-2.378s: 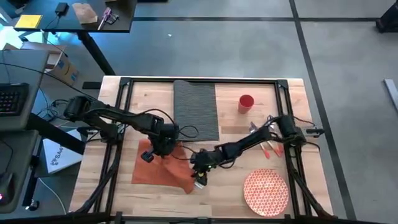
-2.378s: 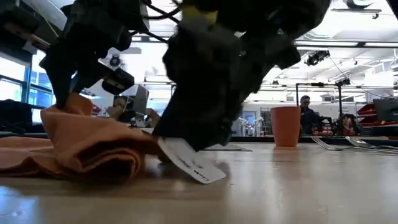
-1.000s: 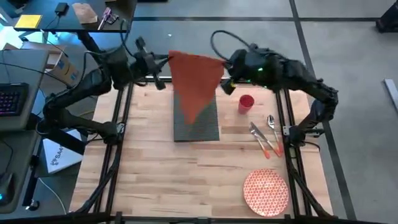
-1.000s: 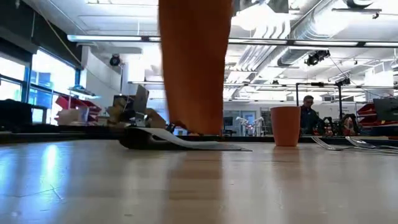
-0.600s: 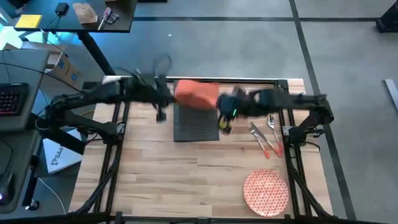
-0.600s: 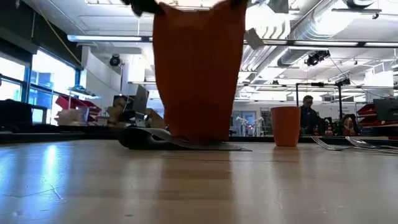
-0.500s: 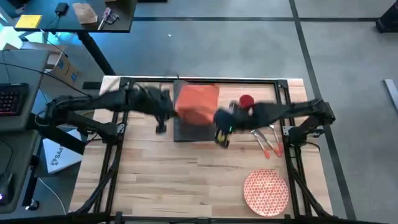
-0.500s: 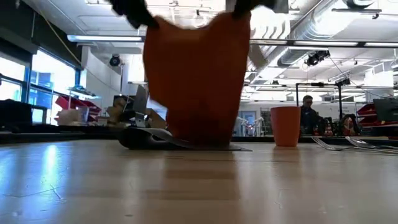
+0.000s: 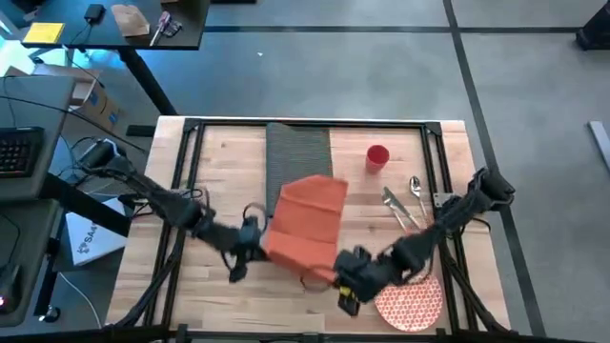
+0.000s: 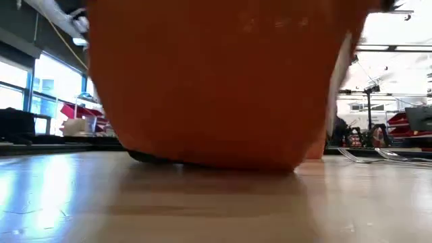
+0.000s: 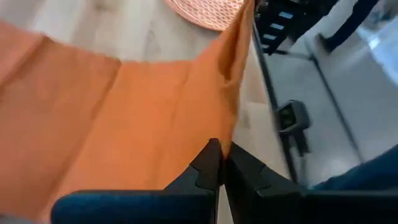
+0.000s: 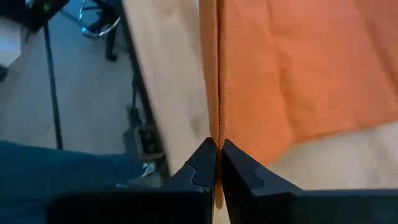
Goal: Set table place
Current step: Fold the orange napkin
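High view: orange napkin [image 9: 303, 229] stretched between both pincers, covering the near end of the grey placemat [image 9: 298, 152]; its long axis runs front-to-back on the tabletop [image 9: 229, 295]. Left pincer [image 9: 255, 240] and right pincer [image 9: 345, 274] each clamped on a near corner. Low view: napkin fills nearly everything, cup mostly hidden. Wrist views: fingers together on cloth edge; plate [image 11: 208, 9] cut off.

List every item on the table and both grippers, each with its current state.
napkin: spread, held by two corners, covering the placemat's near part
placemat: flat, partly covered
cup: upright
plate: flat, empty
fork and spoon: lying beside the placemat
left gripper: pinching napkin
right gripper: pinching napkin
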Controlling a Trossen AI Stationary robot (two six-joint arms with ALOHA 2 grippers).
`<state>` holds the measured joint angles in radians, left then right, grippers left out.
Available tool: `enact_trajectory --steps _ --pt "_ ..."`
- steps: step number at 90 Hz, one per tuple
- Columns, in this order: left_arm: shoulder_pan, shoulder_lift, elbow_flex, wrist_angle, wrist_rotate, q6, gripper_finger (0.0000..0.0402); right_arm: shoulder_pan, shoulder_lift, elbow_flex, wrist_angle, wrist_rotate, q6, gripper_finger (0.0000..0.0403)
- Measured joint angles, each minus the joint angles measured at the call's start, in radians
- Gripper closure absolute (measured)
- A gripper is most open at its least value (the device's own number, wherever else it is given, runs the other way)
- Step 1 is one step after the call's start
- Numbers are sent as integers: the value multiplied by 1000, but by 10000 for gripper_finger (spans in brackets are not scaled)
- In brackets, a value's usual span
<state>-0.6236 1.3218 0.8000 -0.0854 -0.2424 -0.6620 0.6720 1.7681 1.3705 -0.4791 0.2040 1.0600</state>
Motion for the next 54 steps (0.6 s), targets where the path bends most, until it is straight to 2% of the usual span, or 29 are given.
enact_trajectory --steps 10,18,34,39,46,54 --pt "-91 104 27 113 -34 -117 402 56 43 28 43 -3 30 403" --pt "-141 174 81 134 -48 -185 402 82 54 51 44 -33 49 403" --pt "-168 219 234 126 -59 -164 402 97 54 143 5 -126 8 403" --pt "-159 211 269 82 -94 -132 402 90 54 188 -58 -108 -13 403" --pt "-134 196 305 -7 -149 -92 402 73 51 233 -178 -26 -21 403" --pt "-90 182 305 -102 -156 -59 402 36 51 263 -303 -2 -38 403"
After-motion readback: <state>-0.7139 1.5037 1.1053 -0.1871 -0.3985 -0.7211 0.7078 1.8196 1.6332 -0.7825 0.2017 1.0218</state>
